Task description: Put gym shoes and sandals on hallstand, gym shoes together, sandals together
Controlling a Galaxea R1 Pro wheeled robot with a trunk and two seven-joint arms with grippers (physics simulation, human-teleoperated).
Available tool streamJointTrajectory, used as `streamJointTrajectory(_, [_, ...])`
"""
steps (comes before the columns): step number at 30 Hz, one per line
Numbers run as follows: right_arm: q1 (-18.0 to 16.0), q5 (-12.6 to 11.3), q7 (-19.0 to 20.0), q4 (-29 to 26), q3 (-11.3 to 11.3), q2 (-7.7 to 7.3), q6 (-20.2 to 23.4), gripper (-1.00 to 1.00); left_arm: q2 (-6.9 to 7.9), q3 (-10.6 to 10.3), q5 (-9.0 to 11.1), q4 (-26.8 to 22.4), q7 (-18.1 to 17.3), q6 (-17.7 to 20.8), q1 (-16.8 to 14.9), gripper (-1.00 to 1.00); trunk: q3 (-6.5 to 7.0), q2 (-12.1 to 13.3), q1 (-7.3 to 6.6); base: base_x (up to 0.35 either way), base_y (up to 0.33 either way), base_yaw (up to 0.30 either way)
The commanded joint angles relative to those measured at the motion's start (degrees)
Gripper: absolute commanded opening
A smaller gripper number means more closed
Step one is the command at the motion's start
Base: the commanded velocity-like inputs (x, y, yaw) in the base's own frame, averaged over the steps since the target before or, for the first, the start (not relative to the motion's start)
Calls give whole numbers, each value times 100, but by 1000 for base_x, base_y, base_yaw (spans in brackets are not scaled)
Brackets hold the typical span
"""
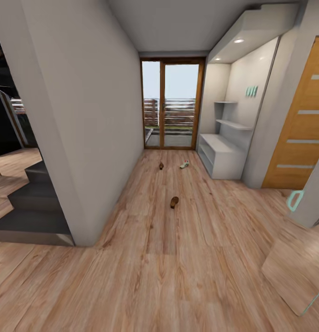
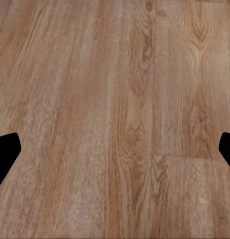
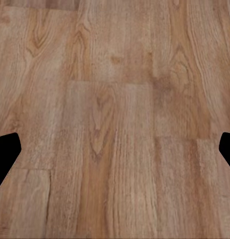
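Down the corridor floor (image 1: 178,258), one sandal (image 1: 174,202) lies nearest; farther on lie a second sandal (image 1: 161,165) and, to its right, a gym shoe (image 1: 184,164) — all apart. The hallstand (image 1: 222,154) stands at the right wall, beside the glass door (image 1: 171,110) at the far end — a staircase (image 1: 32,203) sits left

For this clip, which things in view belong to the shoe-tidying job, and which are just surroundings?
Job:
- near sandal, on the floor
- far sandal, on the floor
- gym shoe, on the floor
- shoe rack
- wood floor
- left end effector and right end effector, both open

Surroundings:
- glass door
- wooden door
- stairs
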Motion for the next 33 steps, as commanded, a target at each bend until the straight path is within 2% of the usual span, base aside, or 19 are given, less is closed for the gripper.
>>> streamJointTrajectory(1, [-4, -15, 6, 4, -4, 0, -18, 100, -1, 12, 6, 4, -9, -17, -4, 100, -6, -2, 3, 338, 0, 0])
streamJointTrajectory(17, [-5, -15, 13, -5, -2, 9, -18, 100, -1, 11, 6, 4, -9, -17, -4, 100, -6, -2, 3, 338, 0, -12])
streamJointTrajectory(33, [-2, -15, 8, 1, -2, 11, -18, 100, -1, 13, 6, 4, -9, -17, -4, 100, -6, -2, 3, 338, 0, -223])
